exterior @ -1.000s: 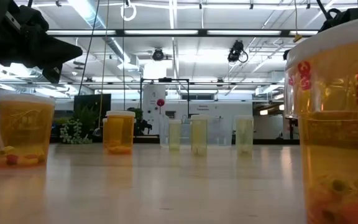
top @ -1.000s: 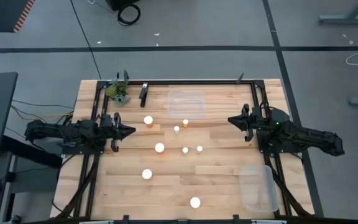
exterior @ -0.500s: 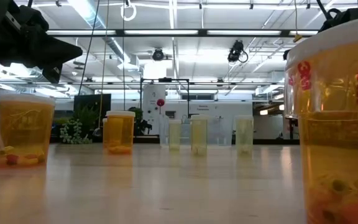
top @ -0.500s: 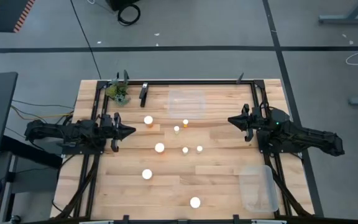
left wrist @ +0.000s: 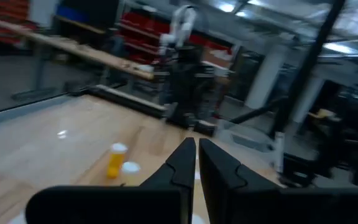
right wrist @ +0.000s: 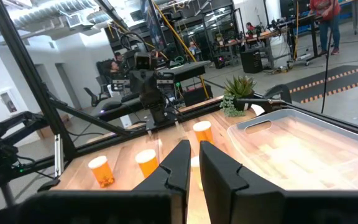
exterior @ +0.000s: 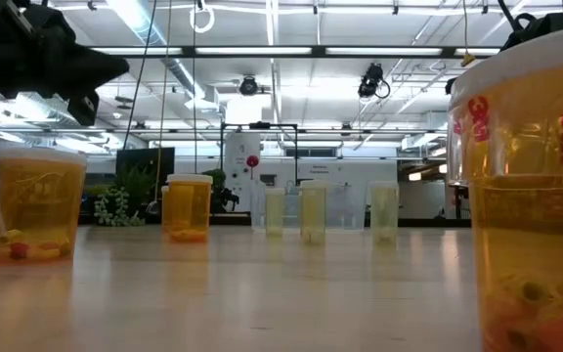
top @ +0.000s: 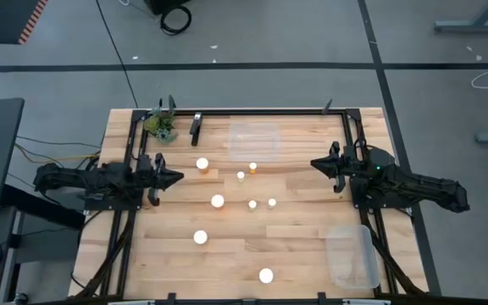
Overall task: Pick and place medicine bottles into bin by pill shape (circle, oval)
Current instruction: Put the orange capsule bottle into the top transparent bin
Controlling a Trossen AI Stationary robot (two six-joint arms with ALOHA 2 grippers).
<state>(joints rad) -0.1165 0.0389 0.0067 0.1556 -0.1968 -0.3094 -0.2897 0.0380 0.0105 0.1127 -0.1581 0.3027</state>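
Note:
Several orange pill bottles with white caps stand upright on the wooden table [top: 312, 212]. They include one at the far left of the group [top: 202, 163], one in the middle [top: 218, 202] and one near the front edge [top: 266, 275]. In the low view the nearest bottle [exterior: 536, 196] fills the right side. My left gripper [top: 180, 178] is shut and empty at the table's left, short of the bottles; its fingers also show in the left wrist view [left wrist: 197, 149]. My right gripper [top: 313, 163] is slightly open and empty at the right, and shows in the right wrist view [right wrist: 194, 149].
A clear bin [top: 254, 140] sits at the far middle, and a second clear bin [top: 352, 254] at the near right corner. A green leafy clump [top: 161, 125] sits at the far left corner. A black frame [top: 346, 127] runs along the table's far edge and sides.
My left gripper has risen a little, as the low view shows. The bottles have stayed where they were.

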